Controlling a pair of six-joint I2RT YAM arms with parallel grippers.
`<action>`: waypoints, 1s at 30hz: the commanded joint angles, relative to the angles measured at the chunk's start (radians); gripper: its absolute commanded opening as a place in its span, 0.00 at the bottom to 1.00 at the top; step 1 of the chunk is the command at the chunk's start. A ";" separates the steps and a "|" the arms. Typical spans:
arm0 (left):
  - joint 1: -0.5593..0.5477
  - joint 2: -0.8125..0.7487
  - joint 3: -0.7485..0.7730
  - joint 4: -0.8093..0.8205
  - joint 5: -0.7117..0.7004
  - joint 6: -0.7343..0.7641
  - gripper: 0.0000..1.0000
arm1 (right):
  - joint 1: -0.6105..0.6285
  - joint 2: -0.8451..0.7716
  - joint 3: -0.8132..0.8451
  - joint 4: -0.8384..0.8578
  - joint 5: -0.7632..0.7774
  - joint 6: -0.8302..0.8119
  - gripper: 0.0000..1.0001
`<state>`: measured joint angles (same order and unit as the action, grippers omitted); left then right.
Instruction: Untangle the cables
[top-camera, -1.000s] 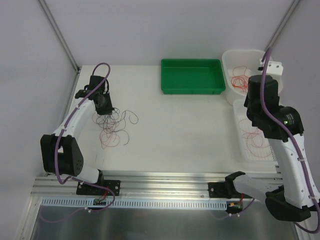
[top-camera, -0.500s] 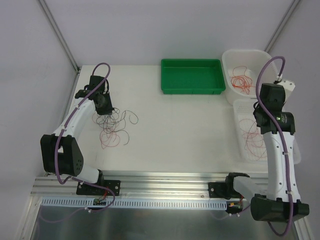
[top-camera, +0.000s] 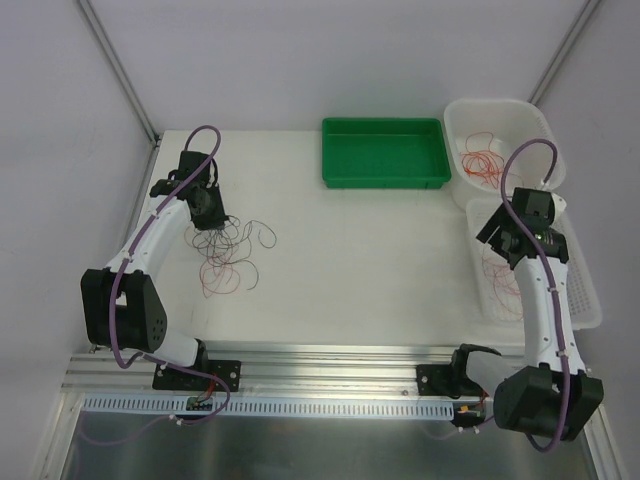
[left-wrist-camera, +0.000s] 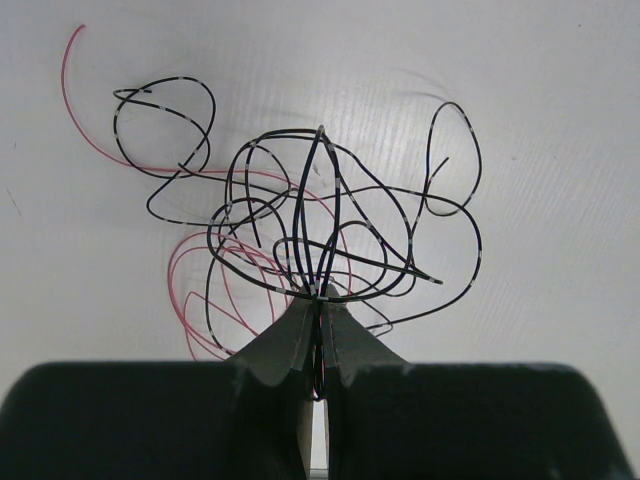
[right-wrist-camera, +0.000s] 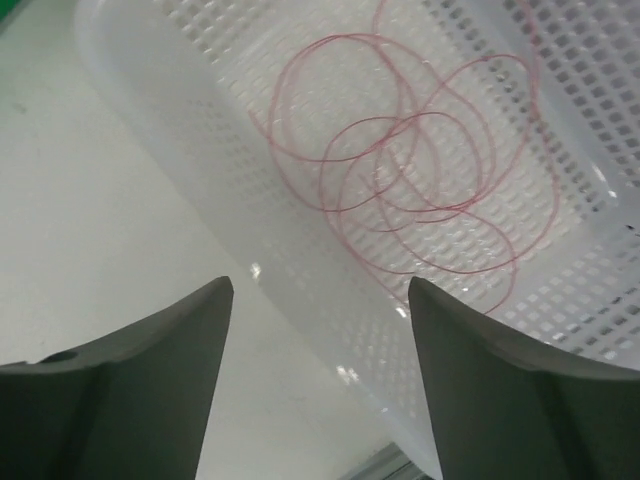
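Left wrist view: left gripper (left-wrist-camera: 320, 300) clenched on cables (left-wrist-camera: 320, 230), tangle lying on counter (left-wrist-camera: 560, 100).
Right wrist view: right gripper (right-wrist-camera: 320, 290) released, above basket (right-wrist-camera: 200, 150).
Change: right gripper had dropped over basket; sorting likely progressing.

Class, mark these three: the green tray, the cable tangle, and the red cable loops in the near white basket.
green tray (top-camera: 385, 152), top view, bare floor.
cable tangle (left-wrist-camera: 310, 235), left wrist view, crossing black strands at centre.
red cable loops (right-wrist-camera: 392, 170), right wrist view, where loops overlap.
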<state>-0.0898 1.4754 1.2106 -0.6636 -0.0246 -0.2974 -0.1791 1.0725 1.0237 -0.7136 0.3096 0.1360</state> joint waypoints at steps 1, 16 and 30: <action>0.004 -0.010 0.018 -0.002 0.023 0.017 0.00 | 0.107 -0.075 -0.004 0.031 -0.096 -0.001 0.77; -0.089 0.011 0.012 0.051 0.362 0.037 0.00 | 0.824 -0.049 -0.117 0.425 -0.240 0.019 0.84; -0.235 -0.020 -0.014 0.085 0.263 0.031 0.00 | 1.173 0.325 -0.062 0.802 -0.221 0.123 0.78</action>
<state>-0.3374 1.4883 1.2106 -0.5968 0.3199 -0.2615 0.9516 1.3308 0.9104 -0.0601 0.0673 0.2146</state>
